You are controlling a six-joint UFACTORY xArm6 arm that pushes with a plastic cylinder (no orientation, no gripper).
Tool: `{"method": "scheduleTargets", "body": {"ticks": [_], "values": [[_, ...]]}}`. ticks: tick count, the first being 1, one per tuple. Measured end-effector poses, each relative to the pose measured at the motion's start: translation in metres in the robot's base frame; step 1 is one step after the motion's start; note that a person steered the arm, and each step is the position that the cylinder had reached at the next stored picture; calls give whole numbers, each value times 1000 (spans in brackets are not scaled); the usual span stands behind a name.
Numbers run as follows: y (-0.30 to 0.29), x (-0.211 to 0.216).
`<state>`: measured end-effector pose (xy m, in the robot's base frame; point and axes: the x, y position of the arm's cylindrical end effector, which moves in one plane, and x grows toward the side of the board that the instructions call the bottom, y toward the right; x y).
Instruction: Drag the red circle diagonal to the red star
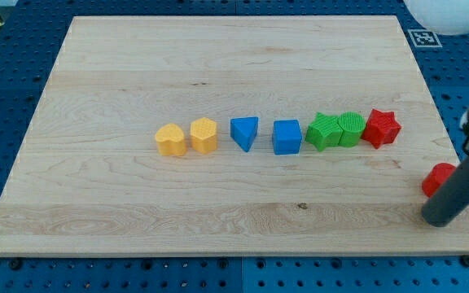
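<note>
Red circle (438, 178) sits near the board's (218, 73) right edge, touching my tip (440, 218) — a bare rod, nothing to open or grip. Push it gently up-left so it stops diagonal to the red star (381, 128), without nudging that row.

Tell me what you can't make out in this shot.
- Red circle: camera view, my rod covers part of it, so its full outline isn't confirmable.
- My tip: whether it touches the red circle can't be told; it sits directly below that block in the view.
- Rod's upper part: cut off by the view's right edge.
- Red star: touching the green block? Unclear.
</note>
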<state>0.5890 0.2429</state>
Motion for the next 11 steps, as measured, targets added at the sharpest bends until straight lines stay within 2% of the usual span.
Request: {"method": "scheduleTargets", "body": {"ticks": [1, 3, 5, 9, 11], "values": [[25, -7], [32, -52], [38, -42], [-9, -41], [-13, -59]]}}
